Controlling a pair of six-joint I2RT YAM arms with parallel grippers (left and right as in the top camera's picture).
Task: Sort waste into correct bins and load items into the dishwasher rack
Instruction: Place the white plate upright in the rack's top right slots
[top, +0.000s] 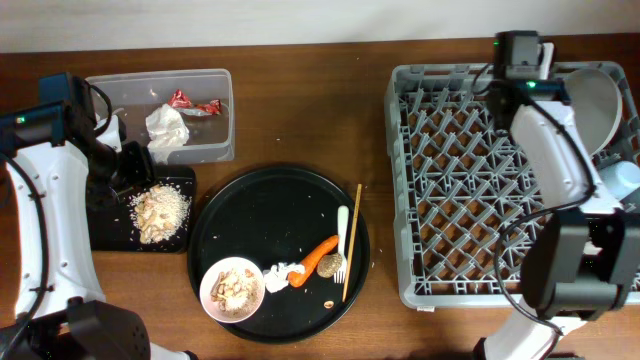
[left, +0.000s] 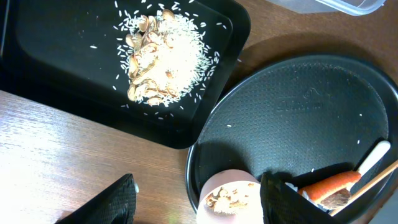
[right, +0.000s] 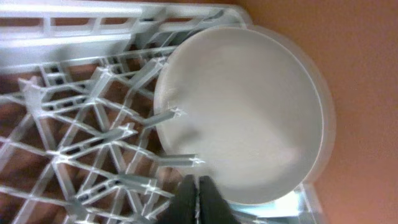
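My left gripper (top: 130, 162) hangs open over the shallow black tray (top: 108, 228), which holds beige scraps and rice (top: 160, 212). In the left wrist view its fingers (left: 198, 190) stand wide apart and hold nothing; at the view's bottom edge is the pinkish bowl (left: 229, 194) with scraps in it. The bowl (top: 232, 288), a carrot piece (top: 320, 258), a tissue (top: 280, 275), a white fork (top: 342, 240) and a chopstick (top: 352, 240) lie on the round black tray (top: 270, 215). My right gripper (right: 199, 199) is shut and empty beside the white plate (right: 249, 112), which stands in the grey rack (top: 470, 200).
The clear tub (top: 215, 85) at the back left holds a crumpled tissue (top: 165, 128) and a red wrapper (top: 195, 103). A light blue cup (top: 622, 180) sits at the rack's right side. Bare wood lies between the round tray and the rack.
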